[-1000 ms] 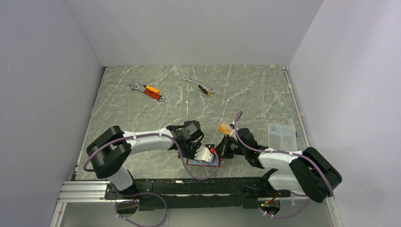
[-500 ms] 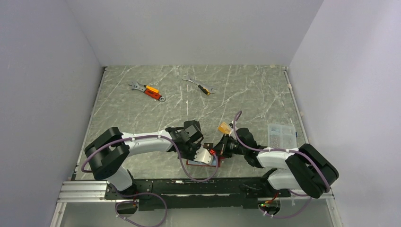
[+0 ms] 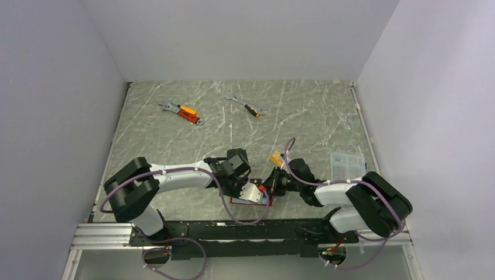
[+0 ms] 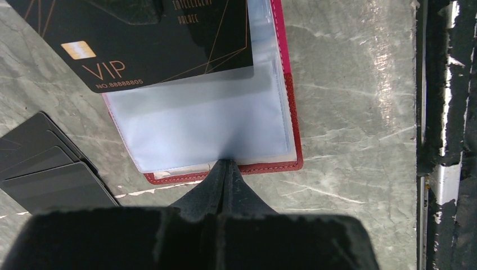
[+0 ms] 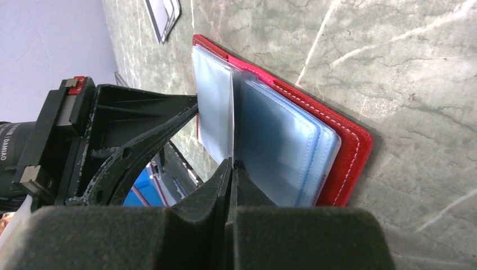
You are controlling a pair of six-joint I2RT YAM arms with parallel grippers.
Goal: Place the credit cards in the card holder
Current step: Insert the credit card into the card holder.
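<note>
Pinching a pale pocket leaf, the left gripper [image 4: 225, 165] clamped the open red card holder [image 4: 197, 124], its long axis running straight away from that gripper. A black card [image 4: 140, 39], pinched by the right gripper, overlapped its far end. It lay near the front edge of the marbled grey table [image 3: 280, 116], pale walls [image 3: 233, 35] around.

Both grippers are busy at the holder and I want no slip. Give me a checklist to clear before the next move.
1. Holder open on the table: ok.
2. Left gripper shut on the sleeve edge: ok.
3. Right gripper shut on the black card: ok.
4. Black card seated in a pocket: not ok; one corner lies under the sleeve, most sticks out.
5. Card stack put away: not ok; it lies beside the holder.
</note>
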